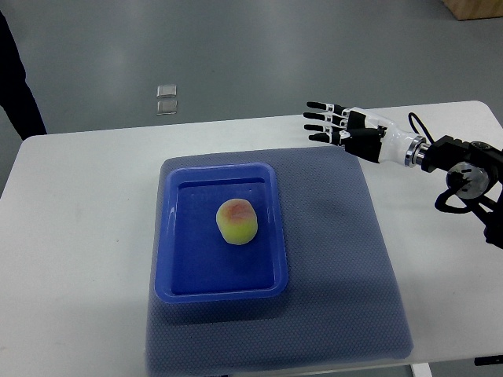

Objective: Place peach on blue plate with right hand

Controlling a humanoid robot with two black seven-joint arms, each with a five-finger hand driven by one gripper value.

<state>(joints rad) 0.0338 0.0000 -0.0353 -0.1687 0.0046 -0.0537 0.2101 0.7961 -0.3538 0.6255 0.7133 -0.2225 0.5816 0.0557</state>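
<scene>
Right hand (pixel 339 126): we record it empty, fingers spread and stretched out flat, hovering over the far edge of the worktop (pixel 78 236); its arm enters from the right.
Left hand: we see none in view.
Peach (pixel 236 221): we find it well off from the hand, nearer the robot and out beyond the fingertips, resting upright inside the blue plate (pixel 173 236), roughly at its middle and apart from every wall.
Blue plate: a shallow rectangular tray with a raised rim, lying on a grey mat (pixel 346 259) that covers the worktop below the hand.
Task standing: we judge the placing done, since the peach sits in the plate and the hand holds nothing.
Step in hand: we take it to be the retreat; we would keep the hand high and level, drawing back toward its own arm and away from the plate, so no finger clips the rim.
Edges: the far worktop edge runs directly beneath the fingers.
Open room: bare worktop and mat lie between hand and plate; we note no obstacle there.
</scene>
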